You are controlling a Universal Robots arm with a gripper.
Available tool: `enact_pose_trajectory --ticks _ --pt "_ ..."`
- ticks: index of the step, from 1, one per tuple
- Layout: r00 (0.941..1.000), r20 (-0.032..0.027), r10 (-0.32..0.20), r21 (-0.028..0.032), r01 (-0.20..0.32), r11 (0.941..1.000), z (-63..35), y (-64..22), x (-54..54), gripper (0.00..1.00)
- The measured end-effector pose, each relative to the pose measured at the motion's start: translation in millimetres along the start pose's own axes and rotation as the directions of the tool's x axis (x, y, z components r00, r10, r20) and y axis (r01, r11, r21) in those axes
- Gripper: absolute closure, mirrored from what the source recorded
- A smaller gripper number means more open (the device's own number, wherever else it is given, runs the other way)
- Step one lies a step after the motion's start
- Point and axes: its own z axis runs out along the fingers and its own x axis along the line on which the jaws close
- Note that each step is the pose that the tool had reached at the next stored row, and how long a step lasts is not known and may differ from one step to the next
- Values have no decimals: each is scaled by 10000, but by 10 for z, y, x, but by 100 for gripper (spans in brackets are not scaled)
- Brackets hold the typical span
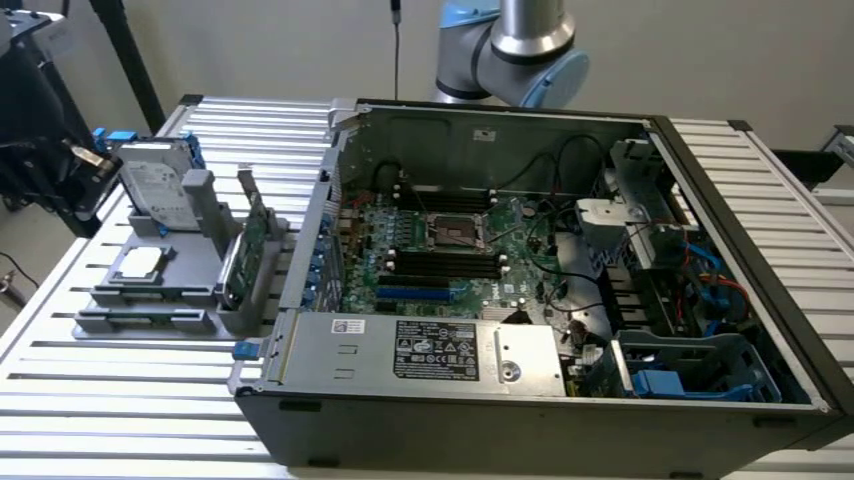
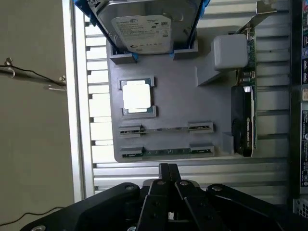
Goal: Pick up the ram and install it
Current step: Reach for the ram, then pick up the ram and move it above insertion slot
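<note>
The hand (image 2: 167, 169) is clenched, empty, near the grey holder (image 2: 183, 106). The ram (image 2: 166, 152) stands edge-on in the holder's nearest slot, at nine o'clock of the computer case (image 1: 534, 430) in the exterior view.

An open black computer case (image 1: 534, 410) sits on the slatted aluminium worktop (image 1: 120, 425); beside it, a grey plastic tray (image 1: 160, 295) holds a silver hard drive (image 1: 158, 185).

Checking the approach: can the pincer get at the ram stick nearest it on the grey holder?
Probably yes: nothing covers the ram stick, and the pincer hangs close by, though shut.
</note>
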Motion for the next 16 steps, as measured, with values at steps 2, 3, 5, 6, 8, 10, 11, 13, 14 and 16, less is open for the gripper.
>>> enact_pose_trajectory --ticks 2,3,5,6,8,10,11,13,14,16 --pt "9999 -7 -130 5 130 9999 18 -11 -1 89" --pt "9998 -10 -202 7 202 9998 27 -15 -1 89" --pt "9993 -17 -365 13 365 9993 43 -20 -2 89" --pt "9990 -21 -450 16 450 9990 51 -23 -3 89" --pt "9985 -27 -541 20 541 9985 55 -26 -3 89" --pt "9985 -26 -547 19 547 9985 57 -26 -4 89" --pt "9985 -26 -547 19 547 9985 56 -26 -3 89" --pt "9985 -25 -547 19 548 9985 57 -26 -4 89" --pt "9985 -26 -548 19 548 9985 57 -27 -4 89" --pt "9985 -26 -547 19 547 9985 57 -26 -4 89"
